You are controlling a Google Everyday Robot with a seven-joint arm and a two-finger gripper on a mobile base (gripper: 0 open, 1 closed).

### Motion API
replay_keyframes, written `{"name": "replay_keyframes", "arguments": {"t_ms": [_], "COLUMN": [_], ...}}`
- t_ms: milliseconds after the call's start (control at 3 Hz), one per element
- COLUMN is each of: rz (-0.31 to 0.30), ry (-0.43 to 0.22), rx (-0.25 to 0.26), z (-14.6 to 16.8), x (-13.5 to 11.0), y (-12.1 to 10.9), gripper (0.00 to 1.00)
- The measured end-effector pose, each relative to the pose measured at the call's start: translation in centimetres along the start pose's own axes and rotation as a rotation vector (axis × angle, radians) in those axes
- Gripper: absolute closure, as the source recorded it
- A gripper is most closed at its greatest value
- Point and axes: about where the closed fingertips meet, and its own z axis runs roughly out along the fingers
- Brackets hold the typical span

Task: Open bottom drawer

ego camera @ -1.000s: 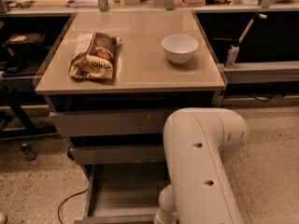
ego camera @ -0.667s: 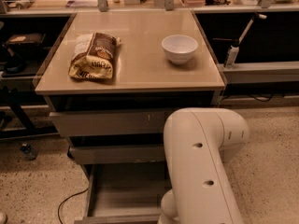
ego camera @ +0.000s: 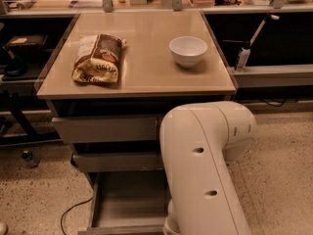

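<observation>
The bottom drawer (ego camera: 128,199) of the cabinet stands pulled out toward me, and its shallow bare grey tray shows. Its front (ego camera: 122,229) lies at the lower edge of the view. Above it are the middle drawer front (ego camera: 116,161), slightly out, and the top drawer front (ego camera: 105,129). My white arm (ego camera: 205,165) reaches down on the right, over the drawer's right side. The gripper is below the picture's lower edge, hidden behind the arm near the drawer's front right corner.
On the cabinet's beige top (ego camera: 146,77) lie a brown snack bag (ego camera: 98,58) at the left and a white bowl (ego camera: 188,50) at the right. A black cable (ego camera: 73,212) trails on the speckled floor at the left. Cluttered benches stand behind.
My arm's elbow has risen slightly. The bottom drawer stays pulled out about as far as before.
</observation>
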Motion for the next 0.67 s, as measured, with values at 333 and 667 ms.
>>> {"name": "replay_keyframes", "arguments": {"t_ms": [333,667], "rz": [-0.019,-0.042], "ry": [-0.038,-0.044], "rx": [0.016,-0.018], "z": [-0.6,1.8], "x": [-1.7,-3.5], "y": [-0.5,-0.9], "gripper": [0.0,0.0]}}
